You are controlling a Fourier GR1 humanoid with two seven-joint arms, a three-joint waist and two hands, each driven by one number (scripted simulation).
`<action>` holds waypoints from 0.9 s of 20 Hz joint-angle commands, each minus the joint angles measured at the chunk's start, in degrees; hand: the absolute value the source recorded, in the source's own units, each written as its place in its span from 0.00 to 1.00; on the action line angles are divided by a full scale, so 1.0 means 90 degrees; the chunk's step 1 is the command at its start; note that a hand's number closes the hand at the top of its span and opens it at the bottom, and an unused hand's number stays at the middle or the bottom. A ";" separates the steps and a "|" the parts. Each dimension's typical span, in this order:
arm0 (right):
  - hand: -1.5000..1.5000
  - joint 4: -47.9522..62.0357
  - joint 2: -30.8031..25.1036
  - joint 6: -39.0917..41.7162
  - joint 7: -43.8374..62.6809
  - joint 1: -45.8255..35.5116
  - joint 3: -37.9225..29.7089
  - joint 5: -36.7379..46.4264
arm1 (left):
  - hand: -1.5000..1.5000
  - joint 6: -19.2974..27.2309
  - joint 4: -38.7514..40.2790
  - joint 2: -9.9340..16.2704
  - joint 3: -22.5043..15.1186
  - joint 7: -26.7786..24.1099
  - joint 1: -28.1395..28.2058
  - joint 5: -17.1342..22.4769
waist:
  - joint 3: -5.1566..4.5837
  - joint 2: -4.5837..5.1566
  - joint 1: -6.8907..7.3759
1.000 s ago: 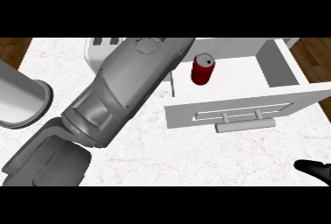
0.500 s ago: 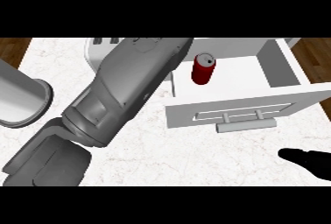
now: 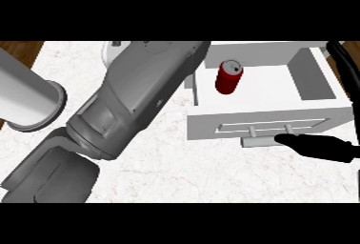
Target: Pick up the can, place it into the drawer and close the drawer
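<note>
The red can point(image 3: 228, 76) stands upright inside the open white drawer point(image 3: 320, 88), near its left wall. The drawer's front panel point(image 3: 211, 127) carries a bar handle point(image 3: 268, 128) and faces the view's lower edge. My right hand point(image 3: 314, 145) comes in from the right edge, black, with straight fingers pointing left. Its fingertips point(image 3: 283, 139) lie right at the handle, at the front panel's lower edge. My left forearm point(image 3: 134, 105) crosses the middle from bottom left to the top. The left hand itself is out of sight past the top.
A large grey cylinder point(image 3: 28, 100) stands at the left edge of the marble counter point(image 3: 211, 171). A pale object point(image 3: 112, 48) peeks out beside the left forearm at the top. A curved black strip point(image 3: 346, 64) runs down the right edge; what it is cannot be told.
My right hand has moved up and left from the lower right corner to the drawer's front panel. The can, drawer and left forearm have stayed put.
</note>
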 commanded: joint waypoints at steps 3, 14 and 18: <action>0.00 0.1331 0.0144 -0.0381 -0.0297 -0.0610 0.0872 0.1310 | 0.00 0.0009 0.0039 -0.0001 -0.0186 0.0112 -0.0088 -0.0028 | -0.0003 -0.0051 0.0182; 0.00 0.4455 0.0689 -0.1888 -0.0993 -0.1724 0.1171 0.2877 | 0.00 -0.0441 -0.0114 0.0410 0.0157 0.0236 0.0129 -0.0096 | -0.0010 -0.0114 0.0490; 0.00 0.5658 0.1017 -0.2607 -0.1172 -0.2251 0.1120 0.3270 | 0.00 -0.0037 -0.0330 0.0224 0.0086 0.0331 0.0186 -0.0267 | -0.0008 -0.0123 0.0503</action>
